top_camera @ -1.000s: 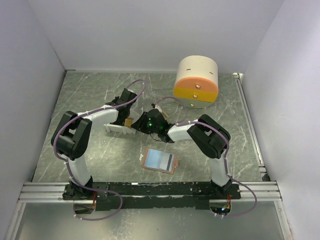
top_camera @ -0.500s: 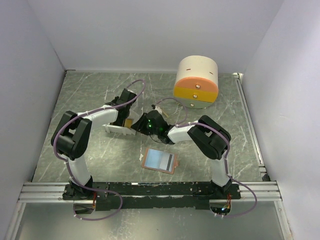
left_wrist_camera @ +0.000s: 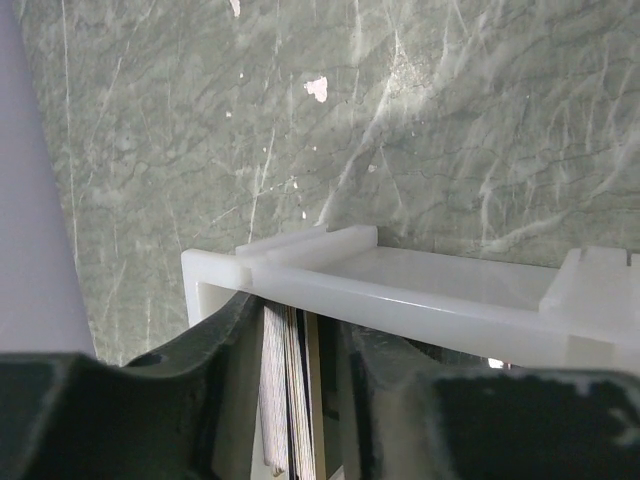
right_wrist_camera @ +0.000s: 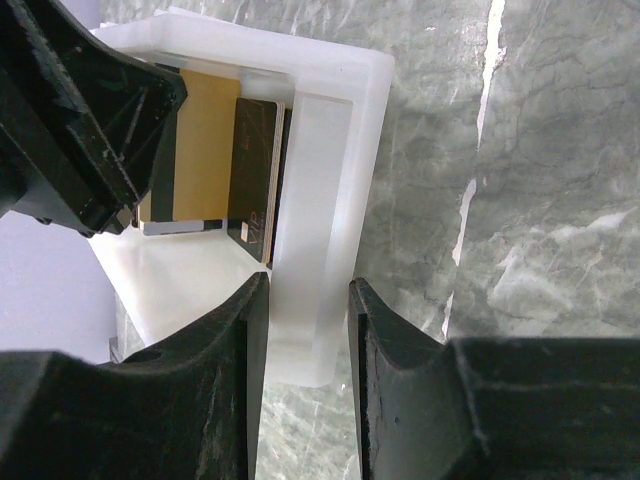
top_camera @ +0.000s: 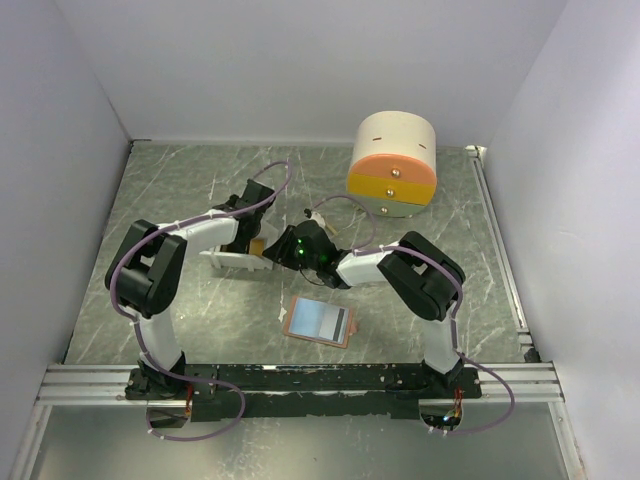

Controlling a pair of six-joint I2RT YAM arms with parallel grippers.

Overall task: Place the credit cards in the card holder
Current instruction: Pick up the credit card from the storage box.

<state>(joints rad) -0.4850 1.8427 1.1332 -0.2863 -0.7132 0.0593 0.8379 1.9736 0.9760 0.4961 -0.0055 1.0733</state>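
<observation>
Left gripper (left_wrist_camera: pixel 295 332) is down inside the white tray (left_wrist_camera: pixel 400 290), its fingers on either side of the cards (left_wrist_camera: pixel 285 400). The cards stand on edge as a thin stack between the pads. It is still closing on them, and contact on the right pad is hard to confirm in the left wrist view.

Right wrist view: gold card (right_wrist_camera: pixel 205 140) and a black one (right_wrist_camera: pixel 255 165) sit upright against the tray's end wall, with the left finger over part of the gold face.

Right gripper (right_wrist_camera: pixel 308 300) straddles that same tray wall, one finger inside and one outside, both pressed on the plastic.

Holder (top_camera: pixel 320 321) lies open and flat on the table (top_camera: pixel 480 230), near the arm bases and well apart from the tray, light blue face up. No card in it.

Drawer box (top_camera: pixel 392 165) is at the far right.
</observation>
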